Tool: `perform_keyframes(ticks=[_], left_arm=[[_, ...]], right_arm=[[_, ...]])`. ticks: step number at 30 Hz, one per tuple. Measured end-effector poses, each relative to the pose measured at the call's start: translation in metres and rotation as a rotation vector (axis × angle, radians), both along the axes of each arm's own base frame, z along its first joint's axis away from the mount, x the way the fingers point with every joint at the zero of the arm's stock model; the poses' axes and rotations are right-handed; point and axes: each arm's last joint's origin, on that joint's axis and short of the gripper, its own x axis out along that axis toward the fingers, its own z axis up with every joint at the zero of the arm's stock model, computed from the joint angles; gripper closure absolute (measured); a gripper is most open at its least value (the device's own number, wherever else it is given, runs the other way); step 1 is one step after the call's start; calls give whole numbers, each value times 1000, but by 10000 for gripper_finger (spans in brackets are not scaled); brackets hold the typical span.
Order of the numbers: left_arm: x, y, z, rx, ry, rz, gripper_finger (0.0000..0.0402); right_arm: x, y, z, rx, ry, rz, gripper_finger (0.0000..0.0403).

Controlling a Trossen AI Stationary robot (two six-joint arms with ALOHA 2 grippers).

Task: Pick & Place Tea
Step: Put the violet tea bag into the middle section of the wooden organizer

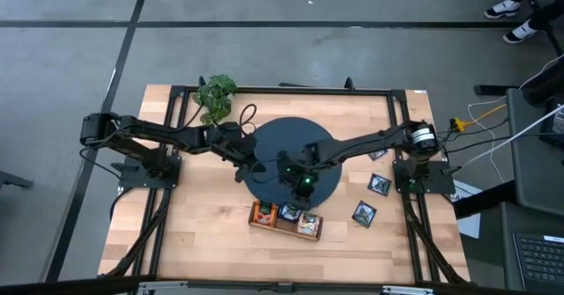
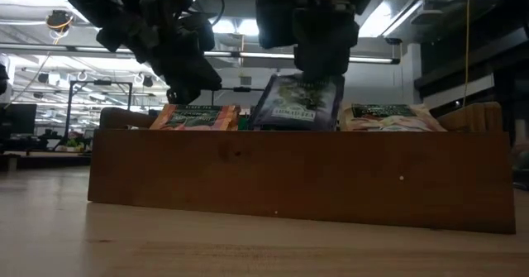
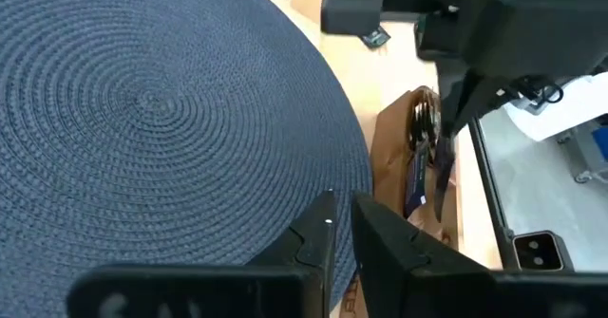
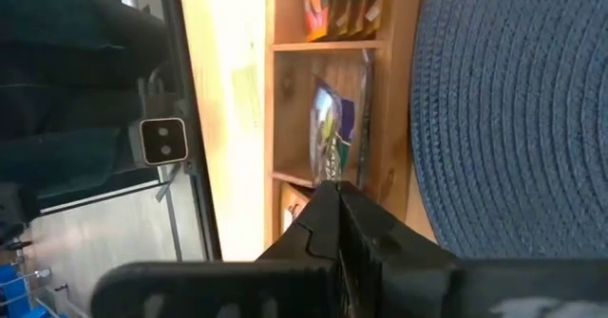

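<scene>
Right now my right hand (image 1: 292, 192) sits at the near edge of the round dark mat (image 1: 273, 141), directly over the middle compartment of the wooden tray (image 1: 262, 224). Fingers clenched on a dark sachet with blue-green print (image 2: 297, 102) — the low view shows it pinched by its top edge, tilted, its lower part already down inside the tray. The right wrist view confirms it: the sachet stands in the centre compartment, just ahead of my closed fingertips (image 4: 334, 196).

Tray contents, seen in the low view — orange sachets (image 2: 194, 117) in 1 end compartment, pale sachets (image 2: 388, 117) in the other, the dark one between them.

Left hand (image 1: 240, 166) hangs over the mat on its left side, near the tray but apart from it. Its fingers (image 3: 318, 231) are nearly together with a narrow gap, grasping nothing that I can see.

On the bare counter (image 1: 194, 233) to the right of the mat, 3 more dark sachets lie loose: one nearest the tray (image 1: 364, 212), one farther back (image 1: 379, 184), one partly hidden by the right arm (image 1: 379, 155). A green plant (image 1: 215, 94) stands at the far left corner.
</scene>
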Motion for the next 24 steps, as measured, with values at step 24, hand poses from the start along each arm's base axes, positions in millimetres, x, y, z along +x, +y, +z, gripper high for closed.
perform_keyframes(ticks=[24], left_arm=[[1, -5, 0, 1, -4, -19, 368]], right_arm=[[5, 0, -6, 33, 46, -85, 363]])
